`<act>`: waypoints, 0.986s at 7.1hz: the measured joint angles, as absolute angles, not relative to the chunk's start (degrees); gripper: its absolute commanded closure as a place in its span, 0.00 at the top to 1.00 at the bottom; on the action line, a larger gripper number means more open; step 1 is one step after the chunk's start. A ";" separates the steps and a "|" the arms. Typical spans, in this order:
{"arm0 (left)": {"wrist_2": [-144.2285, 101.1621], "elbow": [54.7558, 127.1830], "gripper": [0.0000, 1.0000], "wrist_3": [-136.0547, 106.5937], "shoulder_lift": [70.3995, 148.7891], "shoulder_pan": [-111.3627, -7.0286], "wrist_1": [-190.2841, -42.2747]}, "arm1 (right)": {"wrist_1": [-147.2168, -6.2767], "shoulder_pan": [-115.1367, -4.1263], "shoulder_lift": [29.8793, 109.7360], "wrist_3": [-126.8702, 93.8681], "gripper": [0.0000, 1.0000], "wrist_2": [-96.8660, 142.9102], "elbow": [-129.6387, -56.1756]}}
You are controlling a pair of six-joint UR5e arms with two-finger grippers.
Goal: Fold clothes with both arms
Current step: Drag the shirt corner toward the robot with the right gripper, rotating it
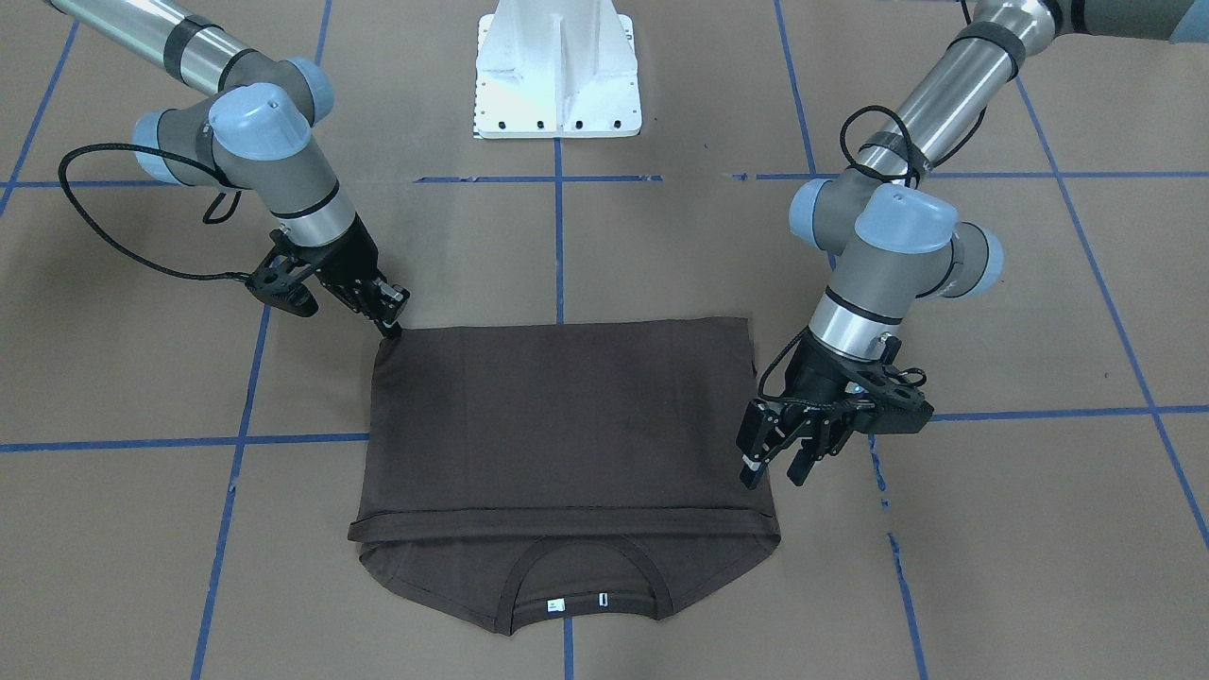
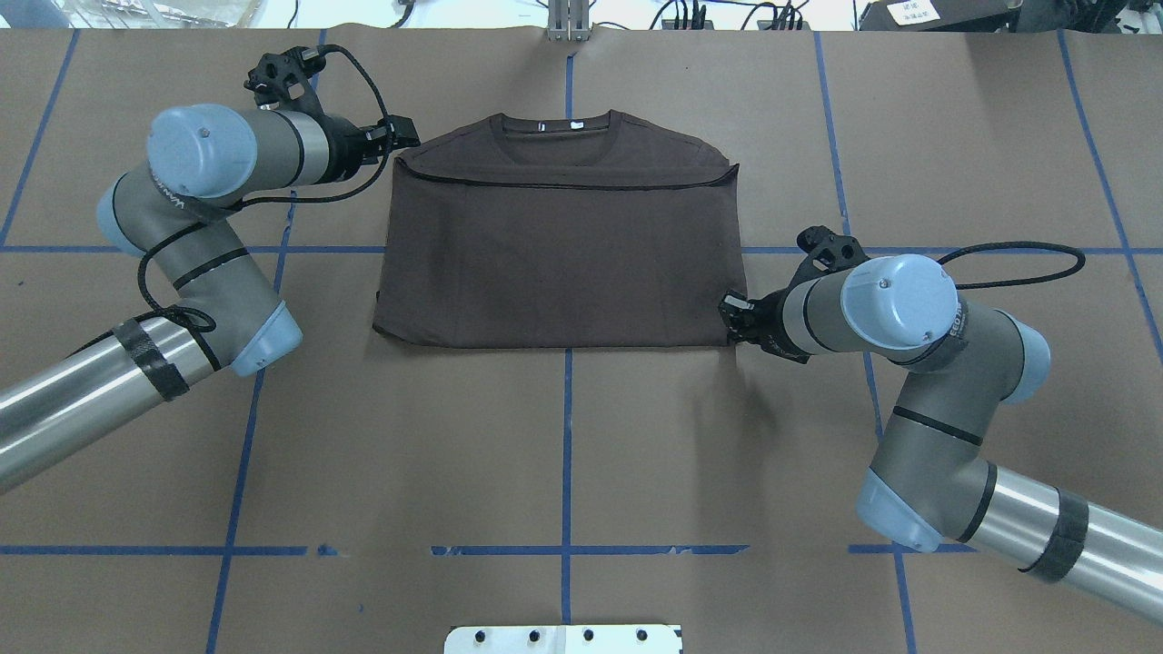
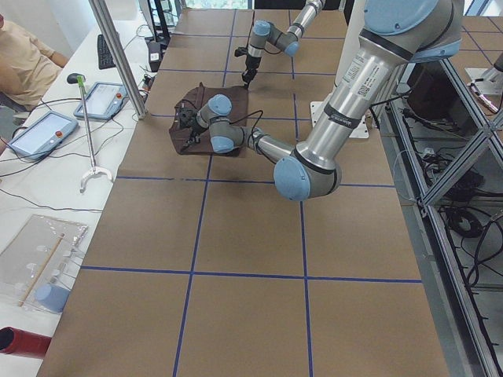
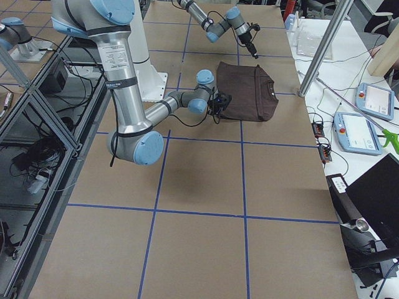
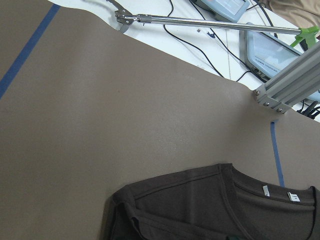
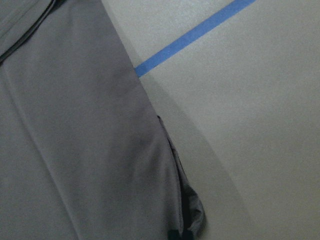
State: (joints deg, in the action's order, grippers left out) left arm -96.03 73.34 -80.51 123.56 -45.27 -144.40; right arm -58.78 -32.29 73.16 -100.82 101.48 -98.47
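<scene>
The dark brown T-shirt (image 1: 567, 416) lies flat on the table, its lower half folded up over the chest. The ribbed collar (image 1: 586, 576) and white neck tags (image 1: 557, 604) show at the end far from me. My left gripper (image 1: 774, 477) is open and empty, just above the shirt's side edge near the fold line; it also shows in the overhead view (image 2: 404, 141). My right gripper (image 1: 391, 328) is shut on the shirt's corner nearest my base, low at the table (image 2: 727, 309). The right wrist view shows that corner (image 6: 192, 215) bunched up.
The white bolted pedestal base (image 1: 557, 76) stands behind the shirt. Blue tape lines (image 2: 568, 436) cross the brown table. The operators' bench with teach pendants (image 4: 374, 99), cables and an aluminium post (image 4: 324, 43) runs along the far edge. A person (image 3: 23, 55) sits there.
</scene>
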 measured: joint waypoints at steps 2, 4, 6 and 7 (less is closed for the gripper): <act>-96.22 74.40 0.75 -82.14 123.60 -45.15 -144.35 | -58.93 -31.82 79.63 -101.11 0.00 103.16 -107.53; -96.42 76.56 0.83 -83.72 123.60 -44.30 -144.28 | -59.29 -27.58 89.82 -101.45 0.00 111.49 -119.17; -99.84 80.22 0.99 -85.73 123.64 -42.73 -144.60 | -59.24 -22.40 96.82 -102.70 0.76 120.83 -126.80; -103.97 83.32 1.00 -88.99 123.31 -42.11 -144.78 | -59.19 -18.87 97.70 -103.87 1.00 122.65 -127.82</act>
